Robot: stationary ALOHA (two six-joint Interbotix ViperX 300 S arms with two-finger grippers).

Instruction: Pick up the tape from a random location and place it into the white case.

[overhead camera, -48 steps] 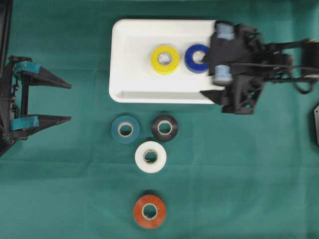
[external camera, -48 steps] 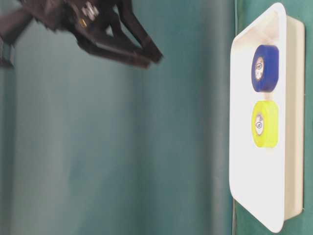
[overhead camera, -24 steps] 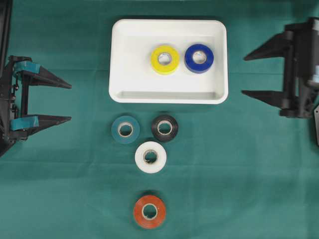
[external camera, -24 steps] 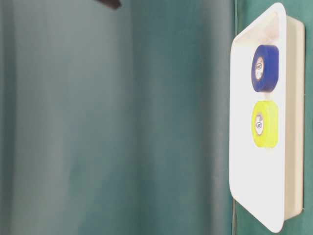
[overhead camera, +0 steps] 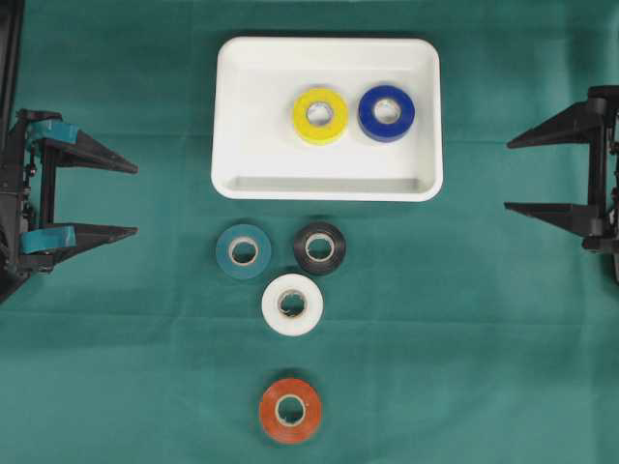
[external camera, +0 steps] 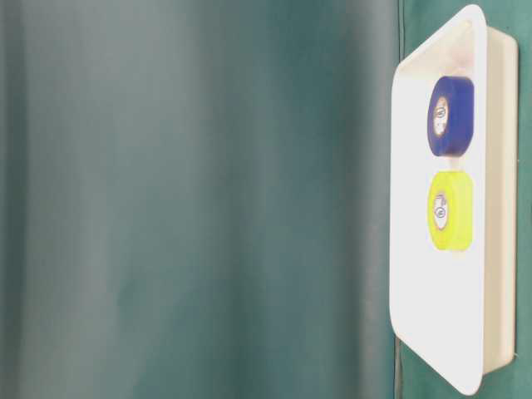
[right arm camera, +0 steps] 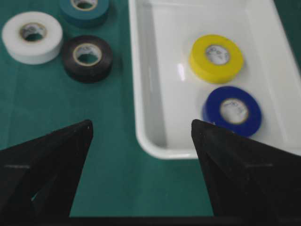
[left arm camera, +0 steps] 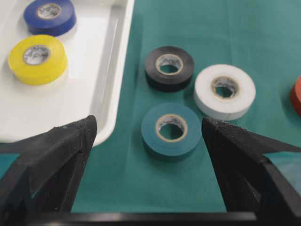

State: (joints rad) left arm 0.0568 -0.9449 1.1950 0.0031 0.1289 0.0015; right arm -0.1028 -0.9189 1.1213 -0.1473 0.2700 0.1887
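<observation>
The white case (overhead camera: 242,116) (external camera: 432,332) (left arm camera: 56,108) (right arm camera: 160,94) holds a yellow tape (overhead camera: 320,115) (external camera: 450,210) (left arm camera: 37,58) (right arm camera: 216,58) and a blue tape (overhead camera: 387,112) (external camera: 450,115) (left arm camera: 49,15) (right arm camera: 232,110). On the green cloth below it lie a teal tape (overhead camera: 243,251) (left arm camera: 171,131) (right arm camera: 84,10), a black tape (overhead camera: 319,248) (left arm camera: 169,68) (right arm camera: 87,58), a white tape (overhead camera: 292,304) (left arm camera: 225,91) (right arm camera: 32,36) and an orange-red tape (overhead camera: 289,410) (left arm camera: 297,95). My left gripper (overhead camera: 133,199) (left arm camera: 148,123) is open at the left edge, empty. My right gripper (overhead camera: 510,176) (right arm camera: 141,126) is open at the right edge, empty.
Green cloth (overhead camera: 464,338) covers the whole table. A dark frame post (overhead camera: 10,58) stands at the far left edge behind the left arm.
My right gripper has drawn back from over the case's right end to the table's right edge, leaving the blue tape in the case. The left arm has not moved.
</observation>
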